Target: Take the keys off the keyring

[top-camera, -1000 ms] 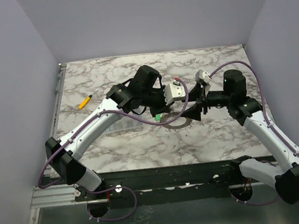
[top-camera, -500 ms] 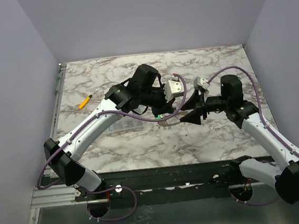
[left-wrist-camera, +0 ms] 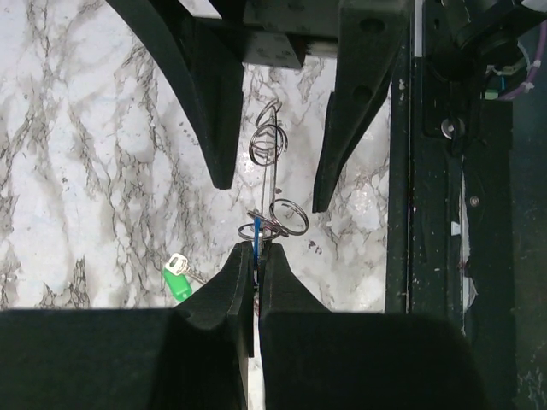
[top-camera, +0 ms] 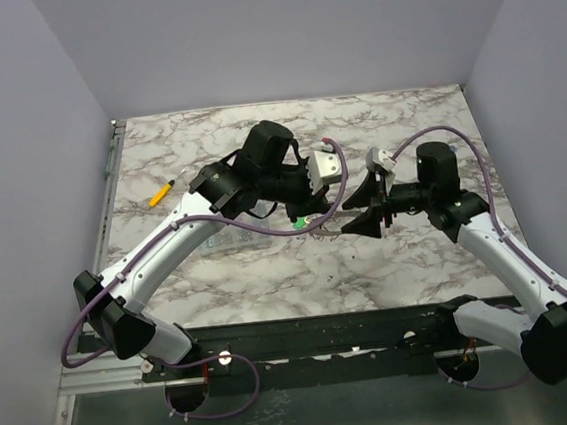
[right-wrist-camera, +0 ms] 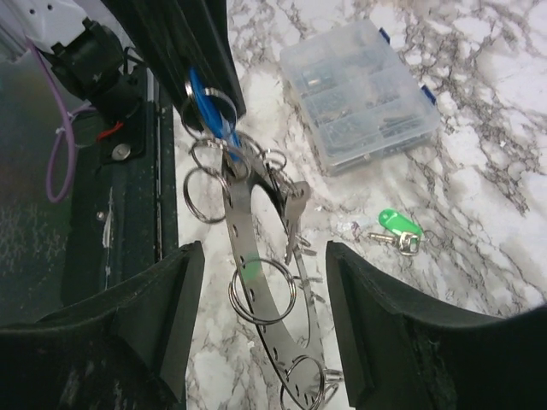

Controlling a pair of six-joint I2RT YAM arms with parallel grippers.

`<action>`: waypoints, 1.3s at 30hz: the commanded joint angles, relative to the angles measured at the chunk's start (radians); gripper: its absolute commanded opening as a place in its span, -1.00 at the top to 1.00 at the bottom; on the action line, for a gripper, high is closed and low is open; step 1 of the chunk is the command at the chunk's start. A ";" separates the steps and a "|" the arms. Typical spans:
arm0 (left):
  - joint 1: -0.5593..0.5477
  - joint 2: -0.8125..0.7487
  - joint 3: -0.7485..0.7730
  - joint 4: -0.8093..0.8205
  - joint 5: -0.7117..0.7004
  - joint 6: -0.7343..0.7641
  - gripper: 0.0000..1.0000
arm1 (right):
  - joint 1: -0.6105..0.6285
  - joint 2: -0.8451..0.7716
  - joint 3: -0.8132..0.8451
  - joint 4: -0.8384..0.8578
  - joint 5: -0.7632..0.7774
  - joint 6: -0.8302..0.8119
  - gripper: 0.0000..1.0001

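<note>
My left gripper (left-wrist-camera: 256, 249) is shut on the blue head of a key (right-wrist-camera: 205, 98), and the keyring (right-wrist-camera: 238, 209) hangs from it above the table. The keyring is a flat grey slotted band carrying several split rings and a plain silver key (right-wrist-camera: 296, 214). In the left wrist view the keyring (left-wrist-camera: 275, 184) shows edge-on. My right gripper (right-wrist-camera: 263, 256) is open, one finger on each side of the band without touching it. From above, the left gripper (top-camera: 314, 213) and right gripper (top-camera: 356, 209) nearly meet. A green-headed key (right-wrist-camera: 397, 226) lies loose on the marble.
A clear compartment box (right-wrist-camera: 363, 90) of small parts sits on the table beyond the keyring, under the left forearm in the top view (top-camera: 234, 235). A yellow pen-like object (top-camera: 161, 193) lies at the far left. The table's dark front rail (left-wrist-camera: 444, 171) runs close by.
The keyring has come up off the table in the left gripper. My right gripper has moved left to straddle it, its jaws a little narrower than a second ago.
</note>
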 commanded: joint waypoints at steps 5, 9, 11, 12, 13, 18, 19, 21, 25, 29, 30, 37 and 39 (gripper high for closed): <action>-0.006 -0.117 -0.090 0.008 0.009 0.248 1.00 | 0.007 -0.020 0.256 -0.327 0.026 -0.247 -0.35; -0.015 -0.135 -0.113 0.013 -0.049 0.318 1.00 | 0.008 -0.034 0.256 -0.306 0.007 -0.200 -0.32; -0.029 -0.135 -0.116 0.023 -0.100 0.324 1.00 | 0.008 -0.038 0.228 -0.246 0.007 -0.130 -0.25; -0.035 -0.137 -0.117 0.024 -0.115 0.336 1.00 | 0.007 -0.039 0.213 -0.218 0.009 -0.104 -0.22; -0.041 -0.141 -0.122 0.024 -0.124 0.355 1.00 | 0.007 -0.038 0.200 -0.199 0.008 -0.089 -0.21; -0.094 -0.200 -0.179 0.051 -0.198 0.532 1.00 | 0.010 -0.019 0.171 -0.137 -0.022 -0.074 -0.10; -0.101 -0.208 -0.187 0.062 -0.208 0.550 1.00 | 0.011 -0.013 0.172 -0.126 -0.031 -0.069 -0.09; -0.109 -0.217 -0.193 0.083 -0.224 0.565 1.00 | 0.013 -0.007 0.163 -0.101 -0.047 -0.051 -0.07; -0.131 -0.229 -0.208 0.128 -0.280 0.544 1.00 | 0.019 -0.002 0.120 -0.028 -0.058 0.014 -0.04; -0.146 -0.218 -0.202 0.143 -0.332 0.474 1.00 | 0.019 -0.005 0.112 0.016 -0.020 0.083 -0.04; -0.146 -0.213 -0.198 0.142 -0.335 0.456 1.00 | 0.019 -0.006 0.114 0.019 -0.019 0.091 -0.04; -0.147 -0.239 -0.225 0.162 -0.266 0.449 1.00 | 0.019 0.001 0.086 0.144 -0.121 0.183 0.19; -0.147 -0.242 -0.228 0.183 -0.257 0.428 1.00 | 0.018 0.006 0.061 0.212 -0.141 0.225 0.21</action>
